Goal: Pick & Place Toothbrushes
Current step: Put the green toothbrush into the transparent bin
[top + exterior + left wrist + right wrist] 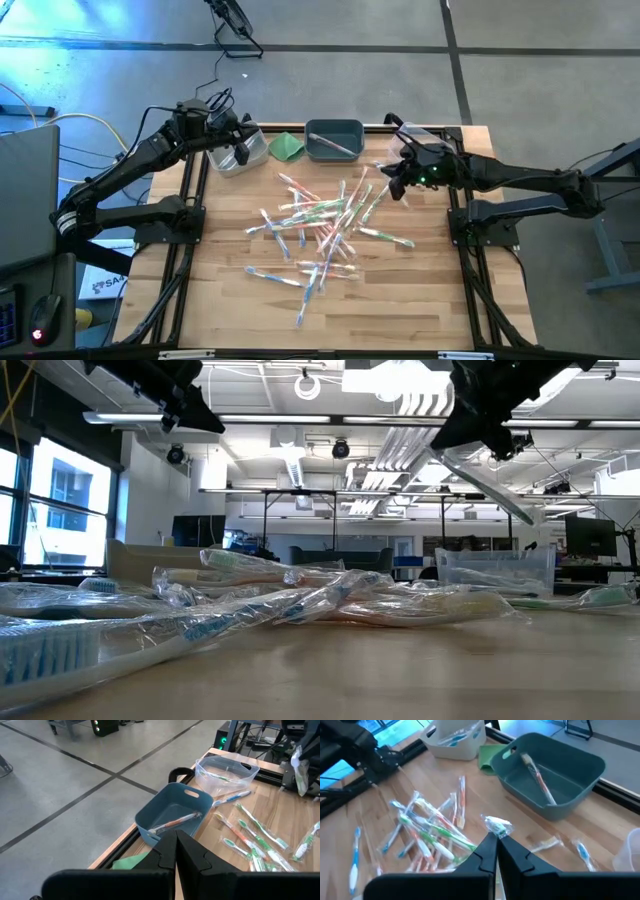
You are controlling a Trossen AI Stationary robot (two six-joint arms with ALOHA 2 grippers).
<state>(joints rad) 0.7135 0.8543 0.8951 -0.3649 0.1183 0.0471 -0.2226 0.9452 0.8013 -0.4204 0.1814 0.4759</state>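
The right pincer (496,840) is clenching a wrapped toothbrush (498,826) above the surface (420,300); light, slippery film, so gripping mid-handle seems best. The left pincer (175,845) is clenched empty.

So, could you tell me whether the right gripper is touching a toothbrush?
Touching: in the right wrist view the right gripper is shut on a wrapped toothbrush, whose wrapper pokes out between its fingertips.

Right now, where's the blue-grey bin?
In the high view the blue-grey bin sits at the table's far edge, centre, between the green cloth on its left and the clear bin on its right. One toothbrush lies in it.
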